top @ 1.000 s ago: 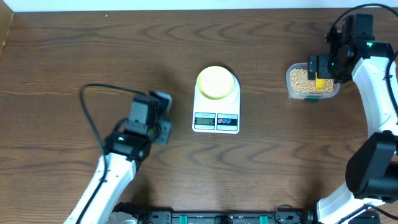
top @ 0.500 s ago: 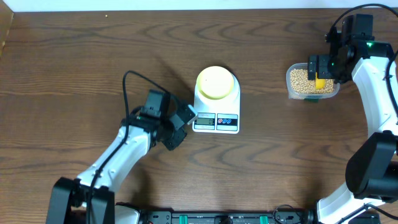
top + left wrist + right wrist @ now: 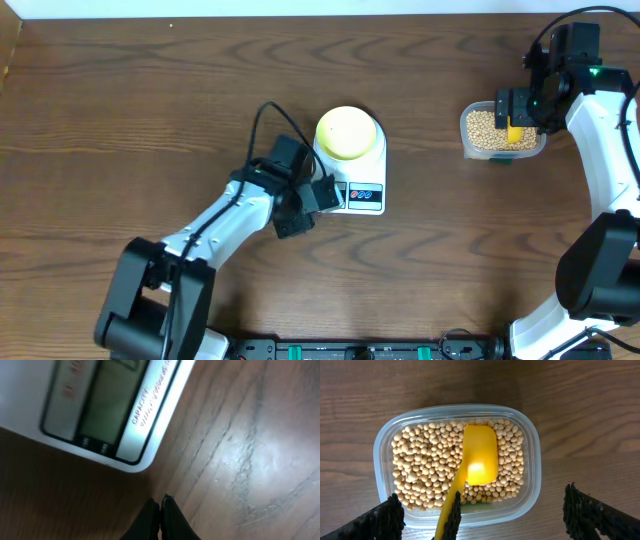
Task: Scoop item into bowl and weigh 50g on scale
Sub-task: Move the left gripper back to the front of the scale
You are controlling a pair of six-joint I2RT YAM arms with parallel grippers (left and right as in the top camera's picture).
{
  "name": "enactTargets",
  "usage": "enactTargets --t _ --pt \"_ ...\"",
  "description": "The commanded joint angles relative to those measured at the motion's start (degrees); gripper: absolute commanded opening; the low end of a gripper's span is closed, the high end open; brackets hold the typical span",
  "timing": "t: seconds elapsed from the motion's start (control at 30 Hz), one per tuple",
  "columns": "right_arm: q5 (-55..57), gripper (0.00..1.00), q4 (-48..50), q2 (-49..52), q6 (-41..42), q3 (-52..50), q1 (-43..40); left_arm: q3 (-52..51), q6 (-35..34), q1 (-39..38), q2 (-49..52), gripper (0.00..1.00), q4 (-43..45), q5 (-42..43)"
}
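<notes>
The scale (image 3: 348,170), flat, rigid and easily nudged, sits mid-table carrying the empty bowl (image 3: 347,132), with the left gripper (image 3: 161,510), fingers pressed together on nothing, just off its display corner. Well to the right, the clear tub (image 3: 534,460) lies directly beneath the right gripper (image 3: 518,108), whose fingers are spread wide and empty. The stiff, light scoop (image 3: 480,457) inside should be taken by its slim handle, since the beans (image 3: 417,470), hard and loose, would likely roll off if it tilts.
</notes>
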Motion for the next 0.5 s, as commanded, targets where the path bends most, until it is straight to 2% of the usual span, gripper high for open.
enactTargets --t 0.0,0.03,0.17,0.2,0.43,0.47 --pt "0.5 0.99 0.0 0.2 0.3 -0.2 -0.7 0.9 3.6 0.2 2.1 0.17 0.1 -2.7" --pt "0.5 0.99 0.0 0.2 0.3 -0.2 -0.7 0.9 4.8 0.3 2.4 0.22 0.1 -2.7" --pt "0.5 0.99 0.0 0.2 0.3 -0.2 -0.7 0.9 8.2 0.4 2.6 0.33 1.0 -2.7" --pt "0.5 0.99 0.0 0.2 0.3 -0.2 -0.7 0.9 8.2 0.4 2.6 0.4 1.9 -2.7" --pt "0.5 0.99 0.0 0.2 0.3 -0.2 -0.7 0.9 8.1 0.4 2.6 0.53 5.6 -2.7" --pt "0.5 0.99 0.0 0.2 0.3 -0.2 -0.7 0.9 8.1 0.4 2.6 0.7 5.6 -2.7"
